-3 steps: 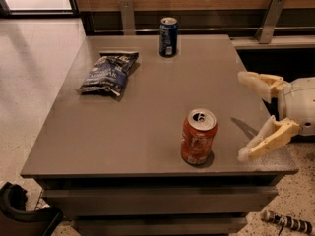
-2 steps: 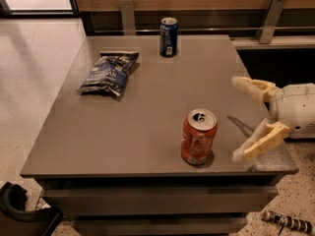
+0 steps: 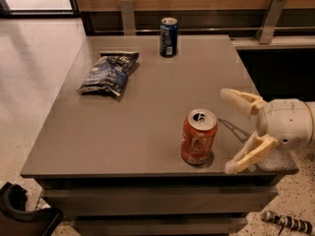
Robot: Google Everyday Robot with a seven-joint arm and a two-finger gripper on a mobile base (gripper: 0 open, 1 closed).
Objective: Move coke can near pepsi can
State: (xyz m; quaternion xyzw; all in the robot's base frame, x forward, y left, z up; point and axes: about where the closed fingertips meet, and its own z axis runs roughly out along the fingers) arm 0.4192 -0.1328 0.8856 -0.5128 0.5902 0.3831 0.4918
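The gripper [image 3: 227, 132] sits at 3 o'clock of the coke [image 3: 198, 136], its jaws spread wide and empty, and the can is not yet between them. If one tip clips the can's side before the other on closing, or the grip lands off-centre, I judge the upright can could tip or skid toward the near edge of the surface [image 3: 147, 112]. The coke stands at about 5 o'clock on the surface, red-orange with pale lettering and a silver top, well apart from the pepsi [image 3: 168, 37] at 12 o'clock.
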